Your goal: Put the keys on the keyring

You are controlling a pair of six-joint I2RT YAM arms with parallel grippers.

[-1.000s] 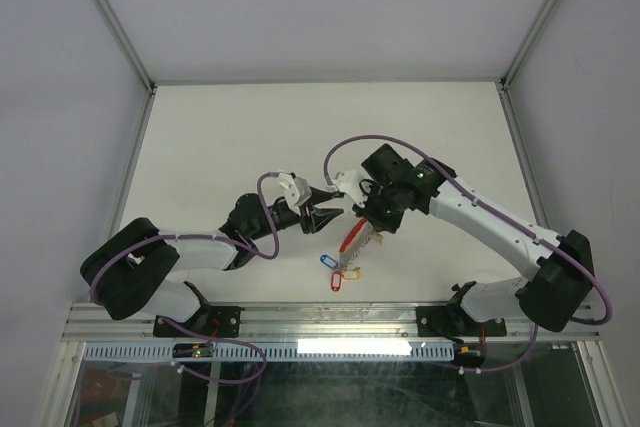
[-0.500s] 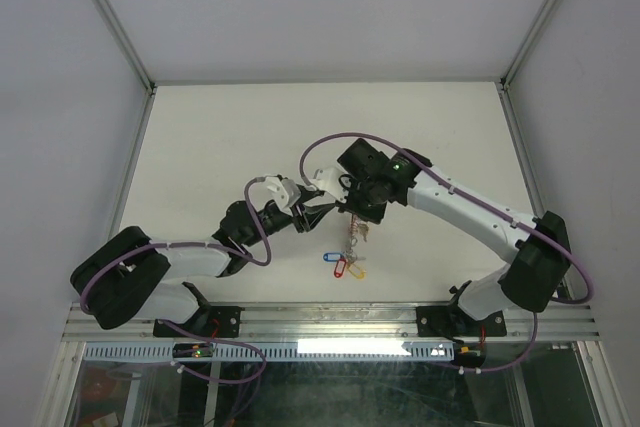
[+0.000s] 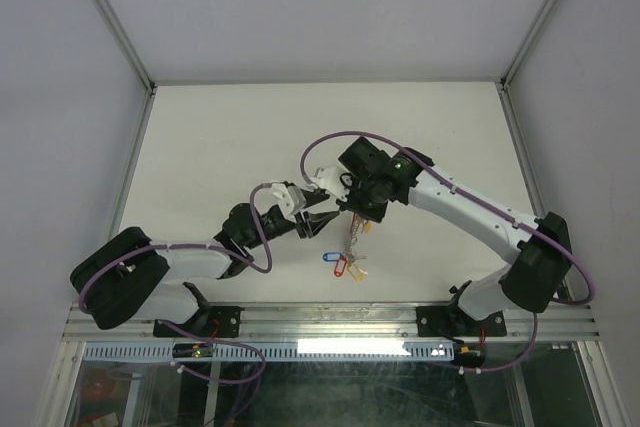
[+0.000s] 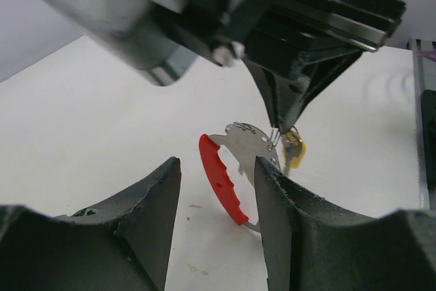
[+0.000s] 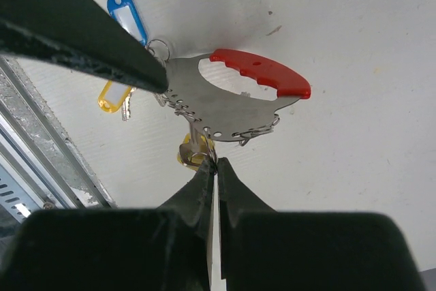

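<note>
The keyring (image 5: 248, 97) is a grey metal plate with a red curved arc (image 5: 262, 80). It hangs off the table under my right gripper (image 5: 216, 163), which is shut on a thin wire clip at the plate's grey edge, beside a yellow-tagged key (image 5: 189, 155). A blue-tagged key (image 5: 127, 18) and another yellow-tagged key (image 5: 114, 97) dangle at its other end. From above, the keyring (image 3: 351, 238) hangs below the right gripper (image 3: 350, 210), and the tags (image 3: 341, 265) reach the table. My left gripper (image 4: 218, 192) is open, with the red arc (image 4: 219, 177) just ahead of its gap, not touching.
The white table (image 3: 220, 147) is walled at the back and sides. A metal rail (image 3: 330, 319) runs along the near edge, close to the dangling tags. The two grippers are nearly tip to tip at mid-table.
My right gripper moved left with the keyring still hanging from it. My left gripper shifted a little toward it, still open.
</note>
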